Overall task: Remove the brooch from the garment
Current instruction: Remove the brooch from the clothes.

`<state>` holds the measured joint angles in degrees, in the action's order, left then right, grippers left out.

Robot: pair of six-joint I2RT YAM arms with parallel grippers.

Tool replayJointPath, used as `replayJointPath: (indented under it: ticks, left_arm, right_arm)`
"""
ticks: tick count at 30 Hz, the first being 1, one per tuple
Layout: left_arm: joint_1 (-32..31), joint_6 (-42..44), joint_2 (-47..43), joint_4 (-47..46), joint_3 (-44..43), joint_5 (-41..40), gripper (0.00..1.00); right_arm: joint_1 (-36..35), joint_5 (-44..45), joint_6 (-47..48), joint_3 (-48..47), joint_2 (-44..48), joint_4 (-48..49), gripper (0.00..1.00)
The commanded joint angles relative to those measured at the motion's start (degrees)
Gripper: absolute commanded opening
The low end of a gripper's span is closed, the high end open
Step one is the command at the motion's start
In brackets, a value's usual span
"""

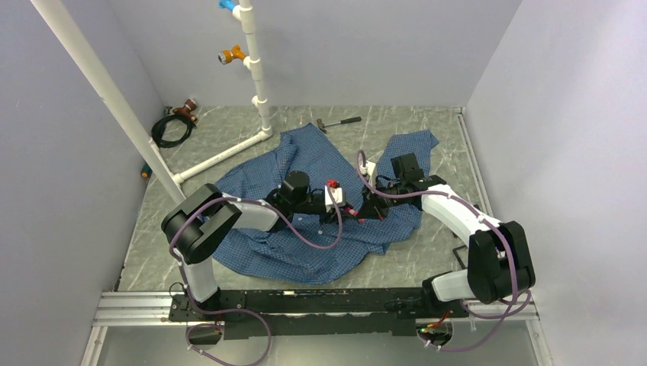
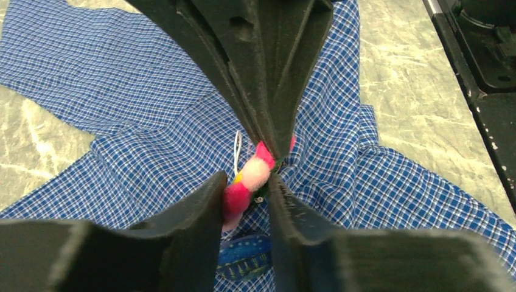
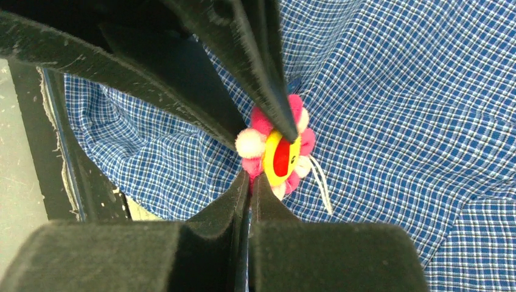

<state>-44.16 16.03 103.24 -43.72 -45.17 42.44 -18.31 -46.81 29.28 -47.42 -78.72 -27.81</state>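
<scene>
The left hand (image 2: 244, 182) is closed across the brooch (image 3: 277, 152), one finger on its yellow face and one behind the pink petals. The right hand (image 3: 249, 185) is pinched tight at the brooch's edge, on cloth or petal I cannot tell. The brooch looks light and squashy, so the firmer centre is probably the best hold. It is held above the garment (image 1: 305, 156), which is spread over the desk (image 1: 427, 130)

Lab cell: partition walls (image 1: 343, 53), PVC frame (image 1: 255, 69)

Brooch (image 3: 281, 159) half behind fingertips (image 3: 277, 109) of left hand (image 3: 263, 137), pin out of sight.
</scene>
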Motion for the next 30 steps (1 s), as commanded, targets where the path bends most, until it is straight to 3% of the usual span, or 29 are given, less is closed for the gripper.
replayJointPath:
  ticks: [1, 3, 4, 5, 6, 7, 8, 14, 24, 30]
  left_arm:
    - [-0.6, 2.5, 0.4, 3.9, -2.5, -0.9, 0.27]
    - [-0.5, 2.3, 0.5, 5.0, -2.8, -0.6, 0.11]
    - [-0.5, 1.9, 0.4, 5.3, -3.0, -0.1, 0.03]
    - [-0.4, 1.3, 0.4, 5.3, -3.0, 0.4, 0.00]
    - [-0.3, 0.1, 0.5, 4.9, -3.1, 1.0, 0.00]
    - [0.0, -1.7, 0.7, 4.3, -3.1, 1.7, 0.00]
    - [0.3, -4.3, 1.1, 3.4, -3.4, 2.8, 0.00]
    - [3.7, -23.9, 5.5, -7.7, -4.2, 7.4, 0.00]
    - [5.3, -40.4, 11.2, -17.9, -6.1, 8.1, 0.00]
    - [5.5, -46.0, 13.4, -22.0, -6.1, 8.3, 0.00]
  right_arm:
    - [-0.3, -1.1, -1.4, -1.3, 0.8, 0.6, 0.00]
    - [0.0, 0.8, -2.7, -1.2, 1.2, 1.2, 0.00]
    - [0.5, 2.0, -3.7, -1.1, 1.5, 1.8, 0.06]
    - [1.2, 2.2, -4.1, -0.7, 2.1, 2.1, 0.15]
    - [2.3, 2.1, -4.2, -0.1, 2.7, 2.5, 0.34]
    - [3.5, 1.7, -4.3, 0.5, 3.4, 3.0, 0.45]
    - [4.5, 1.7, -4.3, 1.4, 4.0, 3.6, 0.48]
    - [8.6, 2.4, -2.8, 3.4, 2.9, 2.4, 0.42]
    - [9.6, -1.4, -0.9, 3.5, 0.0, 1.3, 0.35]
    - [9.6, -3.0, -0.6, 1.8, -3.4, 0.6, 0.20]
